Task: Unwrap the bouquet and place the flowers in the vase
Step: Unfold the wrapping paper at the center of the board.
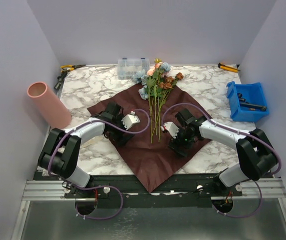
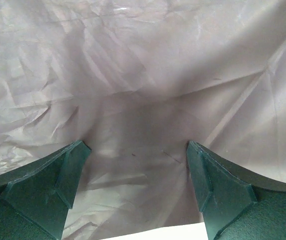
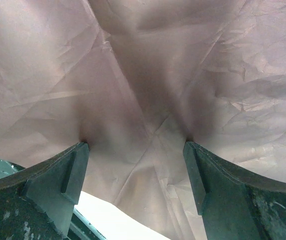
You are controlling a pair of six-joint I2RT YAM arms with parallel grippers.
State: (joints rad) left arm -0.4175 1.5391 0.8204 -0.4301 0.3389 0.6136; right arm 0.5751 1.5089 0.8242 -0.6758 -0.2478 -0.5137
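The bouquet lies unwrapped: its dark maroon sheet [image 1: 148, 145] is spread flat in a diamond on the marble table. The flowers [image 1: 158, 82] rest along the sheet's middle, blooms to the far side and thin green stems [image 1: 155, 122] pointing toward me. My left gripper [image 1: 119, 136] is low over the sheet left of the stems, and my right gripper [image 1: 179, 146] is low over it to their right. In the wrist views the left gripper [image 2: 137, 150] and right gripper [image 3: 135, 147] stand open, tips at the creased sheet [image 2: 143, 75] [image 3: 148, 75], nothing between them. The salmon-pink vase [image 1: 47, 104] sits at the table's left edge.
A blue bin [image 1: 246, 100] holding dark tools stands at the right. A clear plastic box [image 1: 132, 67] sits at the back behind the blooms. Yellow-handled tools [image 1: 70, 67] lie at the back left and an orange tool [image 1: 228, 66] at the back right.
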